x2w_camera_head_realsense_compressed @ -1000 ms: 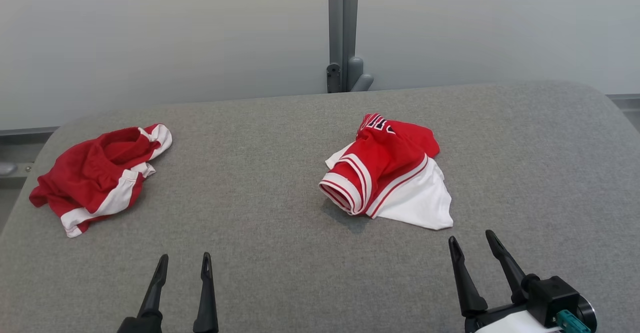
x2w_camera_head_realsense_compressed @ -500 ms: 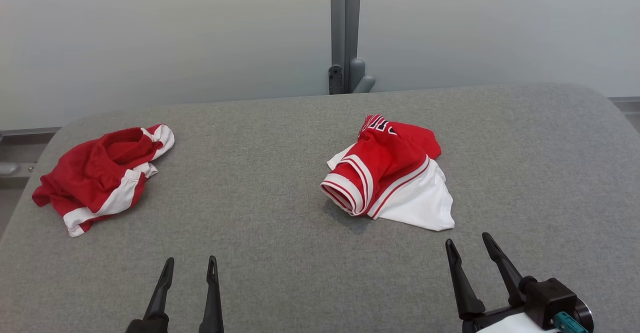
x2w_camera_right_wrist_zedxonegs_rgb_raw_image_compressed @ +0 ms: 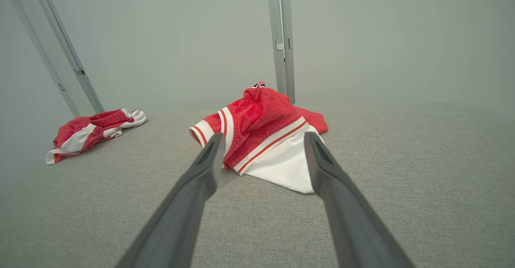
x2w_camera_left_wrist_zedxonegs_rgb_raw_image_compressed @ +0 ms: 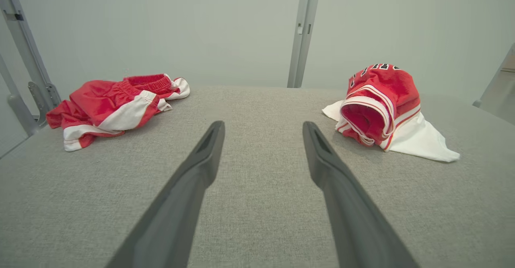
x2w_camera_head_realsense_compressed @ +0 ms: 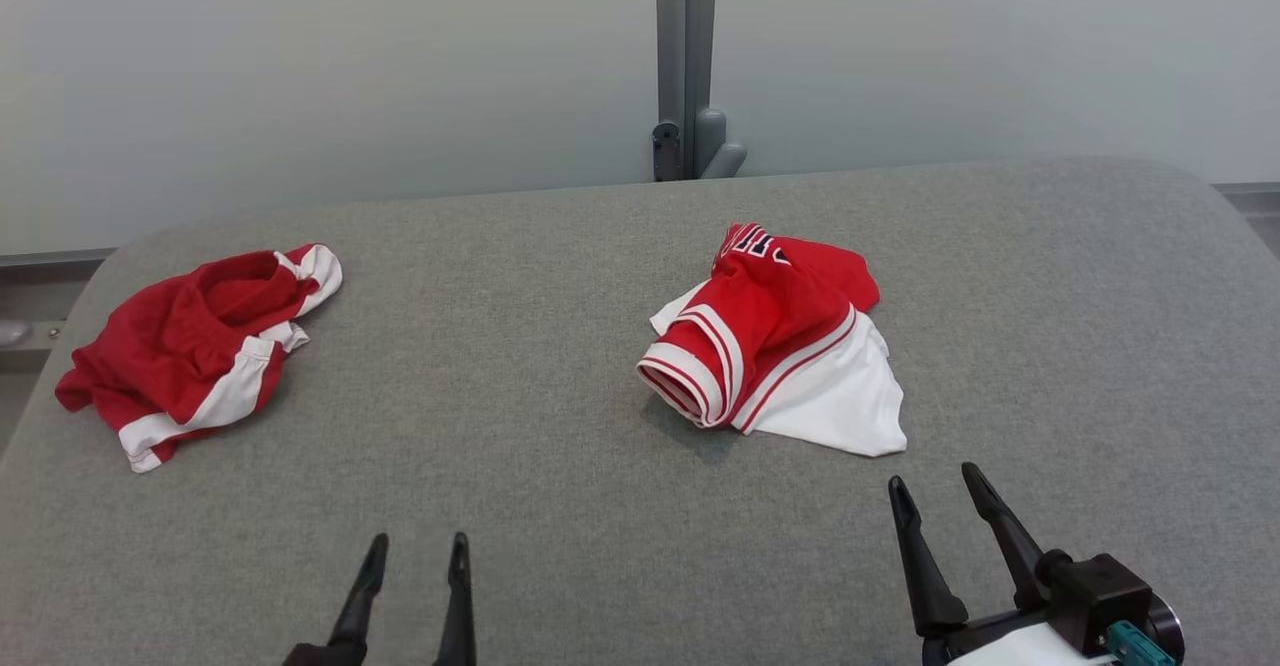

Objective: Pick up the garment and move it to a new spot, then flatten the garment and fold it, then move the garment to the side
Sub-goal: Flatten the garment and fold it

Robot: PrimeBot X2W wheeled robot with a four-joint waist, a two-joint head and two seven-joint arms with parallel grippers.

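Picking up: we judge this first step is in hand but not yet begun, as no cloth is lifted.
Jersey (x2w_camera_head_realsense_compressed: pixel 775 341): it lies crumpled on the bench (x2w_camera_head_realsense_compressed: pixel 560 506), right of centre, with a white panel spread toward us. We take it for the task's garment because it sits straight ahead of the right end effector (x2w_camera_head_realsense_compressed: pixel 932 479).
Shorts (x2w_camera_head_realsense_compressed: pixel 195 351): they are bunched near the bench's left edge, well apart from the jersey.
Right end effector: its fingers are spread wide and hold nothing. It is near the jersey's white corner and touches no cloth. The tips hover above the bench.
Left end effector (x2w_camera_head_realsense_compressed: pixel 419 540): its fingers are also wide apart and empty. It sits low by the near edge and points at bare bench between the two garments.
Next move: we think the left arm must reach forward and down, then close on a raised fold of the jersey rather than the flat white panel. The heap is loose, so a shallow pinch may slip.
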